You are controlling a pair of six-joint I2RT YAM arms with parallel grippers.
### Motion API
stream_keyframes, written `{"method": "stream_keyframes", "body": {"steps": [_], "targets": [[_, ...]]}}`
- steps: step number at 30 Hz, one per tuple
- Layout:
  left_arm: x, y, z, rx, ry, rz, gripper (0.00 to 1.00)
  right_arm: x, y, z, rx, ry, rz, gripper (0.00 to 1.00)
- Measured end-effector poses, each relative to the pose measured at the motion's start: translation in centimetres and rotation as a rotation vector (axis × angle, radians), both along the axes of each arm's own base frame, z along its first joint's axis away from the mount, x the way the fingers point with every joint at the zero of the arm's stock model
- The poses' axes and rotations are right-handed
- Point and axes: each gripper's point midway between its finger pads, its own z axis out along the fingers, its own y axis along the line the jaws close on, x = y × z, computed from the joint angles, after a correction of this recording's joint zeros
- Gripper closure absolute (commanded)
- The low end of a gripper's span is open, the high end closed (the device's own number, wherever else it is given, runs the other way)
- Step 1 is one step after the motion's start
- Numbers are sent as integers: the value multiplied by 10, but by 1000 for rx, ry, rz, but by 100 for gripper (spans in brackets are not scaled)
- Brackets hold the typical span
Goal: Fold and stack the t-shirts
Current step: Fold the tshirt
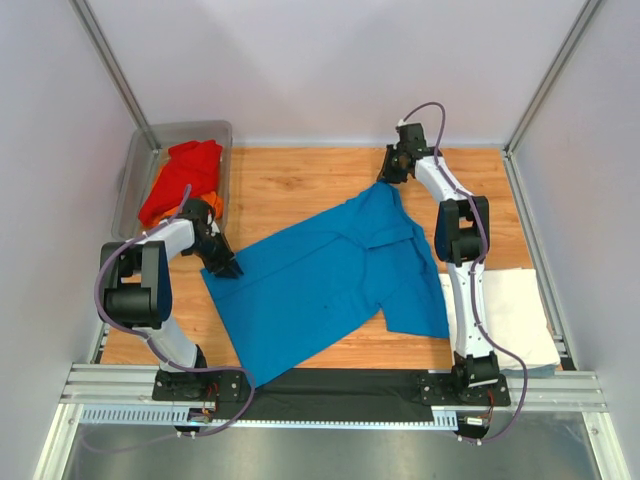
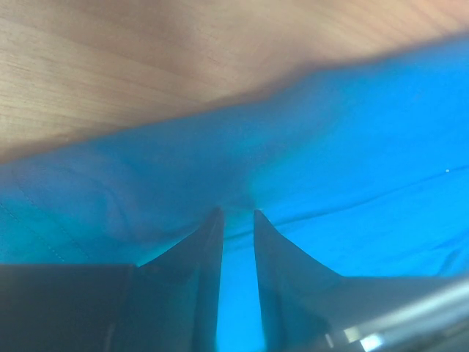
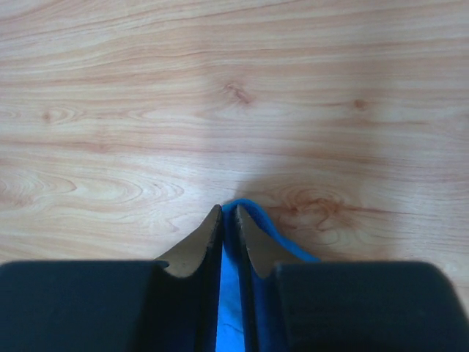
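Note:
A bright blue t-shirt lies spread across the middle of the wooden table. My left gripper is part open at the shirt's left corner; blue cloth fills the left wrist view and sits between the fingers. My right gripper is shut on the shirt's far edge, near the table's back; a fold of blue cloth is pinched between its fingers. A folded white t-shirt lies at the front right. A red t-shirt and an orange one lie in the tub.
A grey see-through plastic tub stands at the back left corner. Bare wood lies behind the blue shirt. White walls and metal frame posts enclose the table. A black strip runs along the near edge.

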Motion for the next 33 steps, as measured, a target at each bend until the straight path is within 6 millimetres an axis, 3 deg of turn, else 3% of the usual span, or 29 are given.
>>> {"method": "stream_keyframes", "body": {"steps": [2, 9, 14, 16, 21, 25, 29, 33], "targets": [[0, 0, 0, -1, -1, -2, 69, 0, -2, -3, 0, 7, -13, 99], [0, 1, 0, 0, -2, -1, 69, 10, -36, -9, -68, 7, -175, 100], [0, 1, 0, -4, -9, 1, 69, 25, -49, -7, -51, -5, -248, 98], [0, 1, 0, -4, -10, 0, 68, 30, -48, -8, -37, -10, -255, 87], [-1, 6, 3, 19, -12, 7, 56, 29, -50, -5, -38, -1, -270, 59], [-7, 19, 16, 75, -39, 9, 48, 10, -65, 3, -94, 64, -295, 40], [-12, 19, 60, 102, -187, -10, 46, -21, -80, 43, -129, 113, -310, 38], [-24, -1, 101, 97, -359, -78, 46, -60, -80, 87, -99, 131, -282, 44]]}}
